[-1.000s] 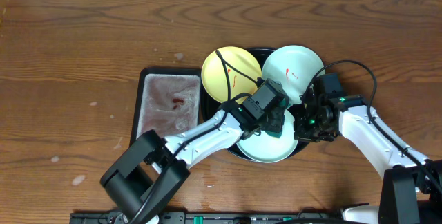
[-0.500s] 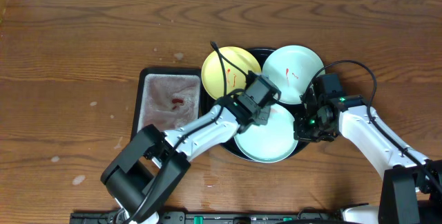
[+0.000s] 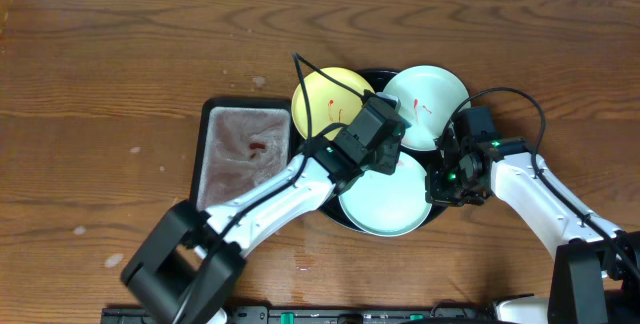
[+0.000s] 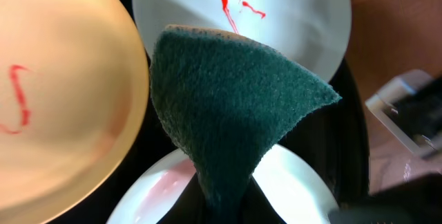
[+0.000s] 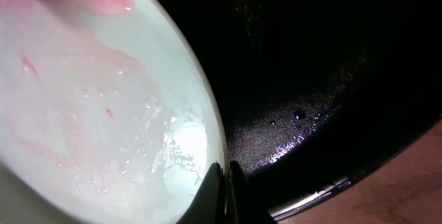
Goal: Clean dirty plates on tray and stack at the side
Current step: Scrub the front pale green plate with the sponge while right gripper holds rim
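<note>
Clamping a green sponge (image 4: 235, 99), left end effector (image 3: 390, 126) hovers btwn yellow plate (image 3: 322, 104) & far mint plate (image 3: 425, 104), both w/ red marks. Right end effector (image 5: 222, 177) is pinched shut on rim of near mint plate (image 3: 385, 202), which looks part-wiped, pink film. All 3 on black tray (image 5: 311, 58); none stacked aside.

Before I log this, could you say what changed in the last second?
Left jaws, shut on the green sponge, moved off the near mint plate toward the yellow plate. Right jaws stayed shut at the near plate's rim; plates, black tray unmoved.
</note>
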{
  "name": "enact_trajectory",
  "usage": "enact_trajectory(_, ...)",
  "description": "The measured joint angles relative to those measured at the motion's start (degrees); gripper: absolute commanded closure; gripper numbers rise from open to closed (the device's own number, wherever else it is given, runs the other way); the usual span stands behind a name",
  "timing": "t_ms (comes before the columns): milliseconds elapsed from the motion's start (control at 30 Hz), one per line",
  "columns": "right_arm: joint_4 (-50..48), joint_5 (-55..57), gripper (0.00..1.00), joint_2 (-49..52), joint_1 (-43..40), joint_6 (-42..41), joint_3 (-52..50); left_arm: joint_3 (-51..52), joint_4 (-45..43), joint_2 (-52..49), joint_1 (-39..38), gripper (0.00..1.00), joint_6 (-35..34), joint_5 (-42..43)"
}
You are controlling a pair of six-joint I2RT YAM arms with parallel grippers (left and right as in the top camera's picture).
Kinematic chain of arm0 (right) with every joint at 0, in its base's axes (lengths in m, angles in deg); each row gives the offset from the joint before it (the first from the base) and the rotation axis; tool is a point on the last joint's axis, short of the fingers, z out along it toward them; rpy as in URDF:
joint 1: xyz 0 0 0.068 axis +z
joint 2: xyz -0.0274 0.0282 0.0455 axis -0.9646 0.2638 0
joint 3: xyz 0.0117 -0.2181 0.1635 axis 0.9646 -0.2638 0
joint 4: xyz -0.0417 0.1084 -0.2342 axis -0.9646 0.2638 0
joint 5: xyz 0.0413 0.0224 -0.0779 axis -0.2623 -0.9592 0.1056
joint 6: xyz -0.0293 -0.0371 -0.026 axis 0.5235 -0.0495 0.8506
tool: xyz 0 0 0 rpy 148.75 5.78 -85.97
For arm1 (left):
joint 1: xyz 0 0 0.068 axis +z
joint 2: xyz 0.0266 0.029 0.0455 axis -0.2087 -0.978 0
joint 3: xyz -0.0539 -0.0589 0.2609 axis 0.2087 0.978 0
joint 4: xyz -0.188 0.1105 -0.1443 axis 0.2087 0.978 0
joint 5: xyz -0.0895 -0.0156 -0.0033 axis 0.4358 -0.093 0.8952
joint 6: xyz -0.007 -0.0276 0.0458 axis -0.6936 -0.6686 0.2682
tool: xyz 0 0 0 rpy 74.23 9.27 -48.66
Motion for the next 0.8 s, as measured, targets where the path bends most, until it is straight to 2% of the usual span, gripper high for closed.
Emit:
enact_trajectory(167,0.1,0.0,0.99,0.0,0.0,0.0,0.0,0.0,-2.1,-5.2,-0.7,0.93,-1.9,0.4)
enact_trajectory(300,0.2,0.0,0.99,0.0,0.0,0.0,0.0,0.0,-0.1,-7.3,-0.9,0.92,-2.3,-1.0)
enact_trajectory(500,0.2,0.0,0.99,0.0,0.0,0.0,0.0,0.0,0.9,-7.1,-0.7,0.92,-0.7,-3.4)
enact_trajectory(800,0.2,0.0,0.99,0.0,0.0,0.0,0.0,0.0,-2.9,-1.9,-1.6,0.93,-1.4,-1.2)
